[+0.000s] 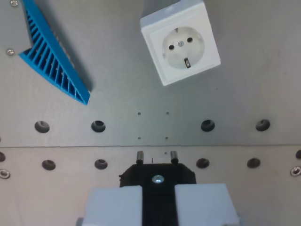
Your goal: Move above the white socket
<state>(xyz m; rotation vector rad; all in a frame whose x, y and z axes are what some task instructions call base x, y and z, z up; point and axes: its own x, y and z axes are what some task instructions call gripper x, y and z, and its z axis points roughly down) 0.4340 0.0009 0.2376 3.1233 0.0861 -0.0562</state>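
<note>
Nearest the lens, at bottom centre of the wrist view: the end effector (157,183), two pale grey fingers (113,205) clamped on a black plug (157,175), with a small screw head showing on the plug body. Two metal pins (139,156) project from the plug toward the top of the frame, side by side, bare, touching nothing. Below them, the grey metal table (235,99), with rows of round mounting holes (98,125) crossing the view and a seam line between two plates. White socket (181,42) sits near the top edge, a little toward the wrist view's right of the plug's centre line, well apart from the pins. Square housing, rotated some way off the frame edges; round recessed face with two contact holes and an earth clip visible, and the line through the holes runs tilted, not parallel to the pin pair. Blue ribbed plastic part (54,59), wedge-shaped, lies at upper left, clear of the direct path. Judgement: the coming move is mostly a travel up-frame with a slight rightward correction, so the socket comes under the plug; the pins would probably also need a turn to match the hole line.
</note>
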